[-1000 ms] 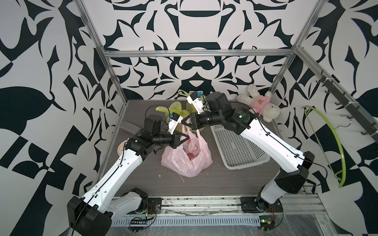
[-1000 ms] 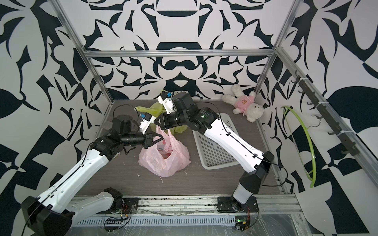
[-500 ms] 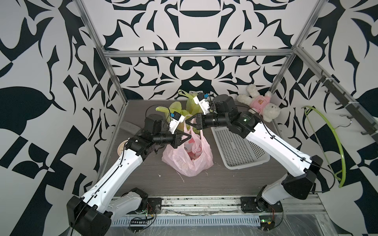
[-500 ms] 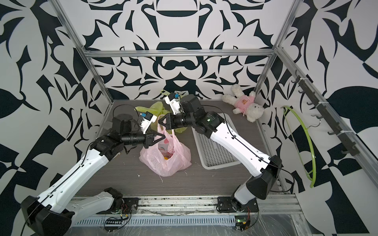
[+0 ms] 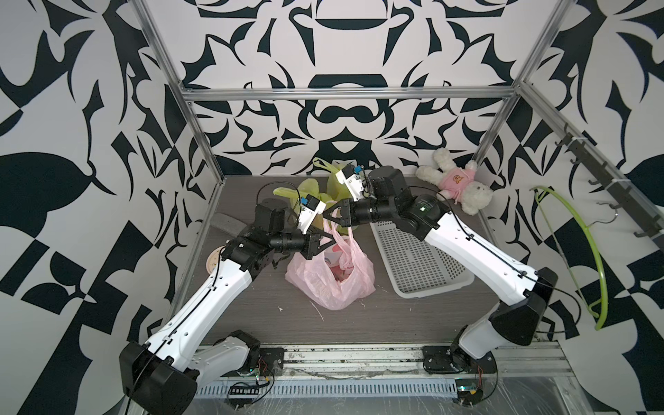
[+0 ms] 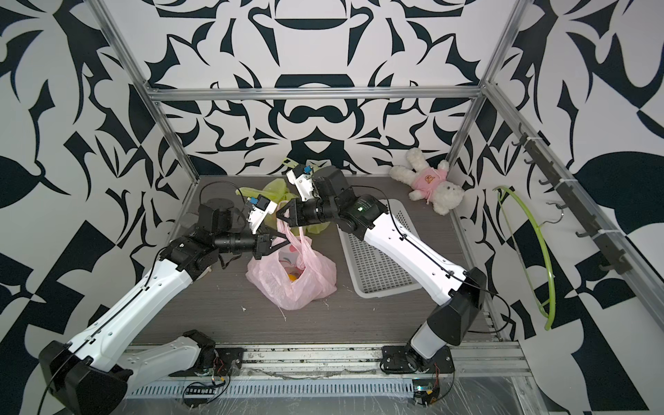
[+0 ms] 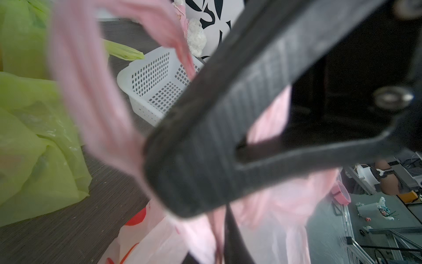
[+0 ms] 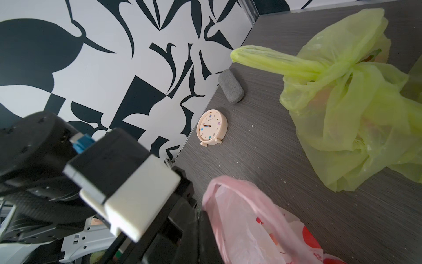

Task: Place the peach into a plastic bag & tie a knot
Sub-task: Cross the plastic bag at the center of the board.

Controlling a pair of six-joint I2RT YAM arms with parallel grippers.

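The pink plastic bag (image 5: 332, 287) (image 6: 293, 289) sits mid-table with its handles pulled upward. An orange-yellow patch, the peach (image 6: 293, 276), shows through the bag's mouth. My left gripper (image 5: 327, 240) (image 6: 283, 241) is shut on one pink handle from the left side. In the left wrist view that handle (image 7: 219, 226) runs into the jaws, and the right gripper's dark finger (image 7: 228, 118) crosses in front. My right gripper (image 5: 327, 215) (image 6: 282, 217) hovers just above the left one, shut on the other handle (image 8: 228, 189).
Tied green bags (image 5: 316, 190) (image 8: 342, 114) lie behind the pink one. A white perforated basket (image 5: 413, 258) sits to the right. A plush toy (image 5: 456, 183) is at the back right. A small clock (image 8: 211, 128) and a grey case (image 8: 230, 86) line the left wall. A green hanger (image 5: 593, 251) hangs on the right wall.
The right arm's forearm and elbow swung a little to the right and most of the way back, while its gripper stayed just above the left one. Both keep their hold on the handles. The bag has hardly moved.
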